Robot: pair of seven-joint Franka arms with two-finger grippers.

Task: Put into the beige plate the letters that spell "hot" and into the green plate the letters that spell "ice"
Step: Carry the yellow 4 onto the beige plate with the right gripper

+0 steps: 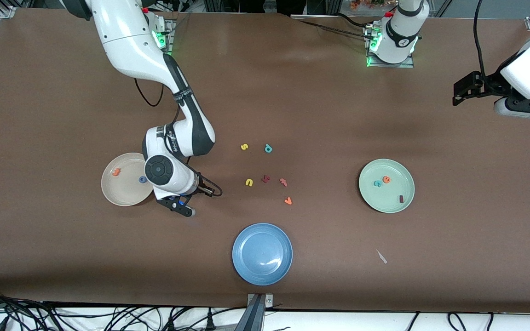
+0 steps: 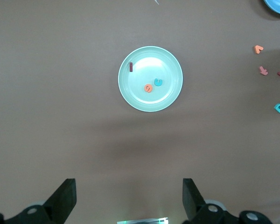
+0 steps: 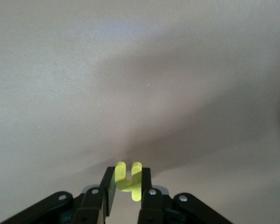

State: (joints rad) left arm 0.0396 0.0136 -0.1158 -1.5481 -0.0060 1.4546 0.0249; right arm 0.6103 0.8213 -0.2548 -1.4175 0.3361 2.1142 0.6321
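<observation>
My right gripper [image 3: 129,175] is shut on the yellow "h" [image 3: 136,185], pinched between both fingers. In the front view this gripper [image 1: 183,208] hangs over bare table just beside the beige plate [image 1: 113,188]. That plate holds the orange "t" [image 1: 116,172] and the blue "o" [image 1: 142,179]. The green plate [image 1: 396,209] lies toward the left arm's end and holds the teal "c" [image 1: 377,183], the orange "e" [image 1: 386,179] and the dark red "i" [image 1: 401,199]. My left gripper [image 2: 129,198] waits open and empty, high above bare table.
A blue plate [image 1: 262,253] lies nearest the front camera. Loose letters sit mid-table: yellow "s" [image 1: 244,147], teal "p" [image 1: 268,148], yellow "u" [image 1: 249,182], a dark red letter [image 1: 265,179], a pinkish one [image 1: 283,182], orange "v" [image 1: 287,200]. A small white scrap [image 1: 381,256] lies on the table.
</observation>
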